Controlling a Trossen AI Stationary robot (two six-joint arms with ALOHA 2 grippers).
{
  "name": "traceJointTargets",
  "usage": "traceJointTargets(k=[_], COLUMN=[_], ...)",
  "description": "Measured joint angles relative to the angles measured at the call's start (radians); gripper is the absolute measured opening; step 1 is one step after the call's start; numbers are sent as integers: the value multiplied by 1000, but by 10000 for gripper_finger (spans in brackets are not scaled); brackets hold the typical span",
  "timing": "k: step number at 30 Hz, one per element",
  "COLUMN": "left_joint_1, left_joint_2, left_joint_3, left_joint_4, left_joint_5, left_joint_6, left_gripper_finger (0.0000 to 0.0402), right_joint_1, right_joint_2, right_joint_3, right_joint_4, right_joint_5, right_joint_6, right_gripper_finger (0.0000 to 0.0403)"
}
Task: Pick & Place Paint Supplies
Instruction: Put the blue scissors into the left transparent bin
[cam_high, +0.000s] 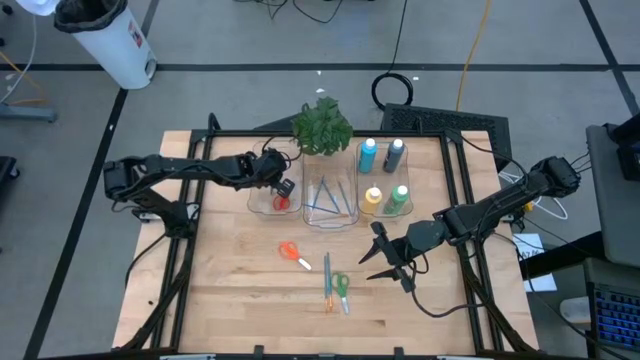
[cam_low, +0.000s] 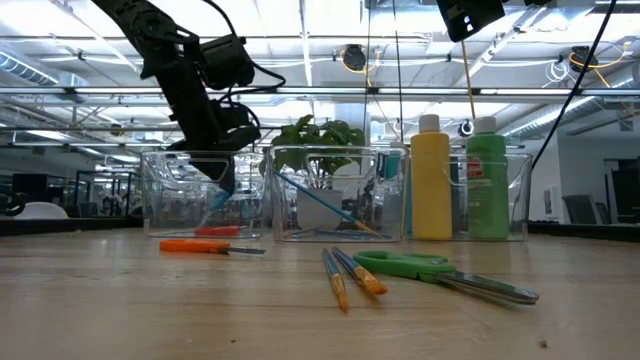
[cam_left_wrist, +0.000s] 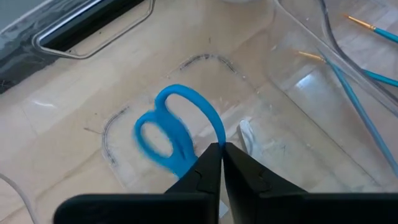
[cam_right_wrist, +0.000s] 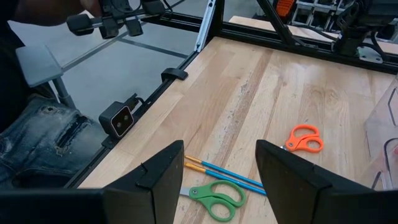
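The left gripper (cam_left_wrist: 219, 149), fingers pinched on blue scissors (cam_left_wrist: 171, 134), hangs inside the left bin (cam_high: 262, 203), so release seems next, while the right gripper (cam_high: 385, 262), fingers wide, hovers just at 3 o'clock of the green scissors (cam_high: 341, 287) on the table (cam_high: 240, 300).

Three clear bins (cam_high: 274, 190) beside a plant (cam_high: 322, 127).

An industrial lab: ceiling strip lights (cam_low: 300, 40), hanging cables (cam_low: 400, 60), and a wooden robot table (cam_high: 240, 300).
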Motion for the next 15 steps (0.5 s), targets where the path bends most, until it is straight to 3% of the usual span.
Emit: traceJointTargets(k=[15], left_joint_1=[0], left_joint_2=[0], left_joint_3=[0], left_joint_4=[0], left_joint_5=[-31], left_joint_6=[-10], left_gripper_finger=[39], right_joint_1=[0], right_joint_2=[0], right_joint_3=[0], right_joint_4=[0], right_joint_5=[0], right_joint_6=[0], right_gripper_finger=[194])
